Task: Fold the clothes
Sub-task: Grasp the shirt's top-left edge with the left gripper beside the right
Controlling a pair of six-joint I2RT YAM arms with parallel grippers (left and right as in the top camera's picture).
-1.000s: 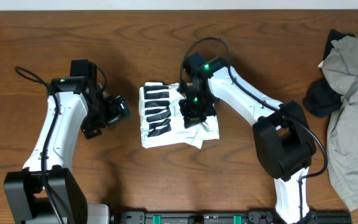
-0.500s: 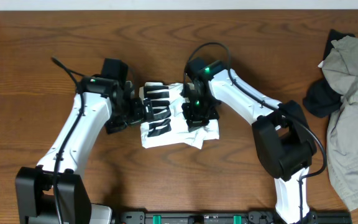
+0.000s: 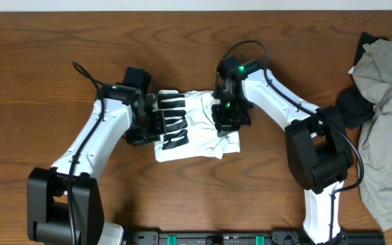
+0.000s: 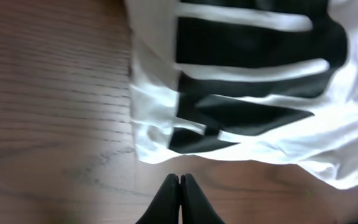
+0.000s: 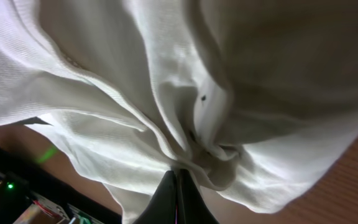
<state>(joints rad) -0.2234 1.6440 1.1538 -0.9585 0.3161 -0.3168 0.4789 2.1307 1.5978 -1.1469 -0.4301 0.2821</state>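
From the left wrist we see what the overhead view hides: the left gripper (image 4: 179,184) has its dark tapered tips pressed together over the grained wooden table (image 4: 42,124), pinching nothing. They sit just beside the T-shirt (image 3: 199,136), which lies folded mid-table. It is thin, wrinkled white cotton with black block lettering on its left half. The right gripper (image 5: 178,180), tips together, nips a puckered fold of its fine-ribbed cloth. At far right, only overhead, sits a crumpled grey garment pile (image 3: 386,116).

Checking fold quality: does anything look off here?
The shirt is a lumpy bundle with an uneven lower edge. The left gripper is shut just off the cloth, apparently holding nothing; the right gripper pinches bunched fabric.
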